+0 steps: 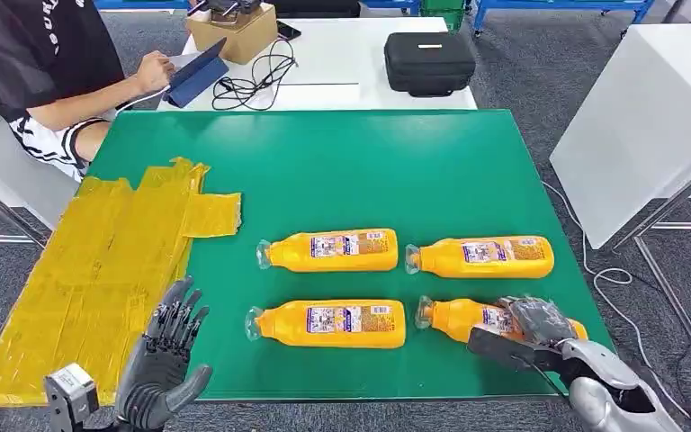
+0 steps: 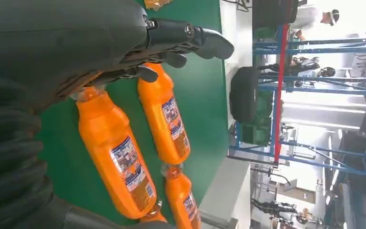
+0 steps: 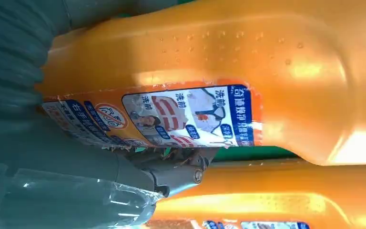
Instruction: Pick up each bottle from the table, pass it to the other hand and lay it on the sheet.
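No orange plastic bottle has been laid on the yellow taped sheet [image 1: 99, 270]; all four remain on the green table [image 1: 369, 171], the near-right bottle [image 1: 468, 317] being gripped by the right hand [image 1: 531, 328] while the left hand [image 1: 164, 360] is spread and holds nothing.

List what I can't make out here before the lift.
- Head view: the right robot hand covers the near right bottle, so the grip is hidden.
- Right wrist view: that bottle's cap is cut off by the edge.
- Left wrist view: the left robot hand hides the yellow sheet.

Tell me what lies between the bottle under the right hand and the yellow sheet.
The near-left bottle lies on the green mat between the near-right bottle under the right hand and the yellow sheet; the left hand hangs beside the sheet.
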Available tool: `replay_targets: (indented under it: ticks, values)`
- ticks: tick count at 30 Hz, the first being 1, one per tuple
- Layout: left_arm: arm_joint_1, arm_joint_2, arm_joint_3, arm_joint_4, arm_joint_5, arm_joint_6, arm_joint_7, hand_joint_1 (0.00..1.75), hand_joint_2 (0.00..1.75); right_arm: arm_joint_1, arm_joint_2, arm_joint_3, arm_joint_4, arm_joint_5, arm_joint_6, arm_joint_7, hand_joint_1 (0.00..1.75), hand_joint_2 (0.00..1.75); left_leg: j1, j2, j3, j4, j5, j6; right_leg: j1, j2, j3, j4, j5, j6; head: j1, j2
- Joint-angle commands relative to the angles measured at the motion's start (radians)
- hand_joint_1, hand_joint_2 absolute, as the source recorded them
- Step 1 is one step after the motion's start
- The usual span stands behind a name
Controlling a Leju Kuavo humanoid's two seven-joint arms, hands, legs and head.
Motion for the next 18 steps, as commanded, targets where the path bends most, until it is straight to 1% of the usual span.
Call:
replay_targets:
  ticks: [1, 3, 5, 7, 10, 11, 14, 15, 18]
  values:
    - [0.008, -0.043, 0.028, 0.021, -0.011, 0.004, 0.009, 0.0, 1.75, 0.118, 0.051, -0.075, 0.029, -0.013, -0.104, 0.006, 1.75, 1.75, 0.001, -0.002, 0.0, -0.002, 0.0, -0.001, 0.001, -0.003, 0.003, -0.003, 0.0, 0.001, 0.0, 0.0]
    - [0.007, -0.051, 0.034, 0.023, -0.012, 0.0, 0.015, 0.0, 1.75, 0.142, 0.059, -0.101, 0.015, -0.037, -0.158, 0.01, 1.75, 1.75, 0.001, -0.002, 0.0, -0.001, -0.001, -0.001, 0.001, -0.004, 0.008, -0.003, -0.001, 0.001, 0.0, 0.0]
    - [0.003, -0.058, 0.04, 0.028, -0.015, -0.008, 0.024, 0.0, 1.75, 0.164, 0.065, -0.119, -0.002, -0.051, -0.209, 0.034, 1.75, 1.75, 0.001, -0.004, 0.001, -0.002, 0.0, -0.001, 0.001, -0.006, 0.009, -0.003, -0.001, 0.001, 0.0, 0.0]
    - [0.0, -0.063, 0.044, 0.036, -0.014, -0.015, 0.03, 0.0, 1.75, 0.182, 0.067, -0.13, -0.016, -0.061, -0.246, 0.065, 1.75, 1.75, 0.001, -0.004, 0.0, -0.001, 0.0, 0.0, 0.0, -0.006, 0.003, -0.003, -0.001, 0.001, 0.0, 0.0]
    - [0.001, -0.067, 0.05, 0.043, -0.009, -0.02, 0.03, 0.0, 1.75, 0.225, 0.076, -0.148, -0.047, -0.056, -0.285, 0.102, 1.75, 1.75, 0.001, -0.004, -0.001, -0.002, -0.001, 0.0, 0.001, -0.006, 0.003, -0.004, -0.001, 0.001, 0.0, 0.0]
    - [0.006, -0.073, 0.061, 0.04, -0.005, -0.02, 0.028, 0.0, 1.75, 0.262, 0.084, -0.167, -0.074, -0.065, -0.321, 0.113, 1.75, 1.75, 0.001, -0.003, 0.0, -0.001, -0.001, 0.001, 0.0, -0.005, 0.002, -0.003, -0.001, 0.001, 0.0, 0.0]
    - [0.013, -0.086, 0.082, 0.03, -0.002, -0.03, 0.034, 0.0, 1.75, 0.315, 0.087, -0.187, -0.13, -0.07, -0.38, 0.127, 1.75, 1.75, 0.001, -0.007, 0.0, -0.002, -0.001, 0.0, 0.001, -0.01, 0.004, -0.005, -0.002, 0.001, 0.0, 0.0]
    - [0.015, -0.091, 0.09, 0.026, -0.004, -0.029, 0.035, 0.0, 1.75, 0.33, 0.103, -0.204, -0.156, -0.077, -0.409, 0.123, 1.75, 1.75, 0.001, -0.005, 0.0, -0.001, -0.001, 0.0, 0.0, -0.007, 0.003, -0.004, -0.002, 0.001, 0.0, 0.0]
    - [0.017, -0.089, 0.093, 0.019, -0.004, -0.03, 0.039, 0.0, 1.75, 0.342, 0.132, -0.213, -0.205, -0.08, -0.423, 0.123, 1.75, 1.75, 0.001, -0.003, -0.002, -0.001, -0.002, 0.0, 0.001, -0.005, 0.004, -0.004, -0.002, 0.001, 0.0, 0.0]
